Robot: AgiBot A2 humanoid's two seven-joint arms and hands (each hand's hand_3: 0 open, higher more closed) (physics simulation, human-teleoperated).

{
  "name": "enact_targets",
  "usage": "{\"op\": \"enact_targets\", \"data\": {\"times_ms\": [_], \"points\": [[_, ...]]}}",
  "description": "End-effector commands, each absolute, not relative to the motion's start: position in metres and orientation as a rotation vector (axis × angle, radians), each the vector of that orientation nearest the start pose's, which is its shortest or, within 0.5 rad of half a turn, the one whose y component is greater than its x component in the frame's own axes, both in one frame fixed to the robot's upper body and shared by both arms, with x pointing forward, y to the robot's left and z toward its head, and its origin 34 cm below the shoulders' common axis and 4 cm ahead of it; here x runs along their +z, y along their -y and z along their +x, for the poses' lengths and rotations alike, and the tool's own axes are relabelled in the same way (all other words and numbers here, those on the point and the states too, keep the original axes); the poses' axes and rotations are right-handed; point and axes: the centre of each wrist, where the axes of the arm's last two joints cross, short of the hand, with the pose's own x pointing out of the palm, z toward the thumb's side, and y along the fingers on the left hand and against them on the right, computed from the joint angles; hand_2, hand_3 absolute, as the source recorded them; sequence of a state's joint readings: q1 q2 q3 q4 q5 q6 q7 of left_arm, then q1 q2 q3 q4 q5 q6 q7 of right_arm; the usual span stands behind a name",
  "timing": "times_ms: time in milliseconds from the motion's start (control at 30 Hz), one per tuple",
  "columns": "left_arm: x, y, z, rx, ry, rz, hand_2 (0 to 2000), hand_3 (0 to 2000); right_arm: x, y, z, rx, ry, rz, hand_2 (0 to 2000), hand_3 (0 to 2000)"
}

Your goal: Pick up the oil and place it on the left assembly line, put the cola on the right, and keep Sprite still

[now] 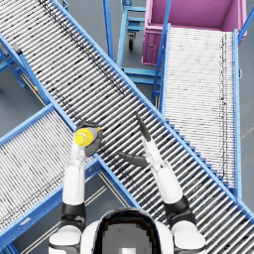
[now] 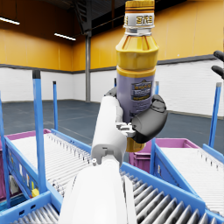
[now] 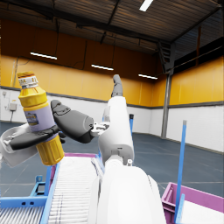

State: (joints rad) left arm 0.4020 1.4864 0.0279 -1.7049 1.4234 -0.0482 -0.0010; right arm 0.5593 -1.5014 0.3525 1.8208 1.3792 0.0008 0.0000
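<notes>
Item under inspection: the oil bottle, yellow with a yellow cap and a purple label. It is sitting upright in the left hand, lifted clear of the rollers, at the left centre of the head view. It is hanging just over the blue rail where the central conveyor is meeting the left assembly line.

The left wrist view is showing the dark fingers wrapping the lower half of the label, leaving the neck and cap free. This low, upright grip is judged suited to setting the base down flat on the rollers.

The right hand is holding nothing; its fingers are spreading apart above the central conveyor, just right of the bottle and not touching it. It is judged to be waiting in reserve for the cola.

Further out, the right assembly line is running down the right side of the frame, from a pink bin at the upper right. Neither cola nor Sprite is showing in any view
</notes>
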Motion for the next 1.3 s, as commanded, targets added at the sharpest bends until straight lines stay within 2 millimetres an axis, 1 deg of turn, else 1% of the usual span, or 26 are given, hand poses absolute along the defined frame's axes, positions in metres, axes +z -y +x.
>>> {"op": "enact_targets", "data": {"times_ms": [33, 100, 167, 300, 433, 467, 500, 600, 633, 667, 700, 733, 800, 833, 867, 933, 967, 1033, 1100, 1133, 1167, 1267, 1300], "points": [[0.240, -0.237, 0.278, -1.453, 0.457, 0.341, 2000, 2000, 0.312, 0.126, 0.266, 1.821, 0.677, -0.567, 0, 0], [0.226, -0.256, 0.272, -1.371, 0.440, 0.290, 2000, 2000, 0.307, 0.131, 0.270, 1.803, 0.658, -0.544, 0, 0], [0.211, -0.271, 0.265, -1.300, 0.421, 0.237, 2000, 2000, 0.304, 0.128, 0.270, 1.816, 0.649, -0.536, 0, 0], [0.178, -0.293, 0.254, -1.193, 0.371, 0.125, 2000, 2000, 0.304, 0.117, 0.272, 1.848, 0.653, -0.526, 0, 0], [0.157, -0.313, 0.249, -1.113, 0.332, 0.058, 2000, 2000, 0.303, 0.110, 0.275, 1.867, 0.650, -0.512, 0, 0], [0.153, -0.320, 0.248, -1.088, 0.325, 0.044, 639, 1673, 0.304, 0.108, 0.275, 1.871, 0.654, -0.513, 0, 0], [0.150, -0.326, 0.246, -1.055, 0.320, 0.032, 0, 1347, 0.302, 0.108, 0.275, 1.873, 0.649, -0.507, 0, 0], [0.141, -0.344, 0.237, -0.961, 0.312, 0.003, 0, 367, 0.302, 0.106, 0.275, 1.877, 0.653, -0.502, 0, 0], [0.142, -0.348, 0.233, -0.941, 0.315, 0.009, 0, 40, 0.302, 0.106, 0.276, 1.875, 0.653, -0.498, 0, 0], [0.144, -0.353, 0.229, -0.914, 0.322, 0.018, 0, 0, 0.302, 0.106, 0.276, 1.874, 0.654, -0.497, 0, 0], [0.149, -0.358, 0.225, -0.892, 0.332, 0.038, 0, 0, 0.302, 0.106, 0.275, 1.874, 0.657, -0.497, 0, 0], [0.155, -0.368, 0.222, -0.863, 0.339, 0.062, 0, 0, 0.303, 0.106, 0.275, 1.873, 0.658, -0.495, 0, 0], [0.173, -0.384, 0.215, -0.815, 0.360, 0.127, 0, 0, 0.304, 0.108, 0.274, 1.864, 0.667, -0.495, 0, 0], [0.181, -0.389, 0.213, -0.803, 0.368, 0.156, 0, 0, 0.304, 0.108, 0.274, 1.863, 0.668, -0.493, 0, 0], [0.190, -0.391, 0.211, -0.801, 0.378, 0.191, 0, 0, 0.305, 0.109, 0.273, 1.858, 0.675, -0.495, 0, 0], [0.203, -0.384, 0.213, -0.832, 0.391, 0.239, 0, 0, 0.308, 0.114, 0.273, 1.835, 0.691, -0.496, 0, 0], [0.202, -0.385, 0.216, -0.835, 0.389, 0.232, 0, 0, 0.310, 0.118, 0.274, 1.816, 0.699, -0.496, 0, 0], [0.213, -0.375, 0.222, -0.881, 0.399, 0.270, 0, 0, 0.314, 0.134, 0.279, 1.747, 0.716, -0.489, 0, 0], [0.223, -0.362, 0.226, -0.936, 0.406, 0.311, 0, 0, 0.319, 0.143, 0.281, 1.707, 0.731, -0.488, 0, 0], [0.226, -0.357, 0.228, -0.955, 0.412, 0.321, 0, 0, 0.309, 0.131, 0.278, 1.762, 0.701, -0.478, 0, 0], [0.226, -0.353, 0.230, -0.972, 0.412, 0.325, 0, 0, 0.311, 0.134, 0.279, 1.747, 0.706, -0.477, 0, 0], [0.241, -0.339, 0.236, -1.039, 0.425, 0.383, 0, 0, 0.313, 0.140, 0.281, 1.723, 0.714, -0.475, 0, 0], [0.244, -0.330, 0.240, -1.078, 0.427, 0.395, 0, 0, 0.328, 0.177, 0.286, 1.568, 0.764, -0.483, 0, 0]]}}
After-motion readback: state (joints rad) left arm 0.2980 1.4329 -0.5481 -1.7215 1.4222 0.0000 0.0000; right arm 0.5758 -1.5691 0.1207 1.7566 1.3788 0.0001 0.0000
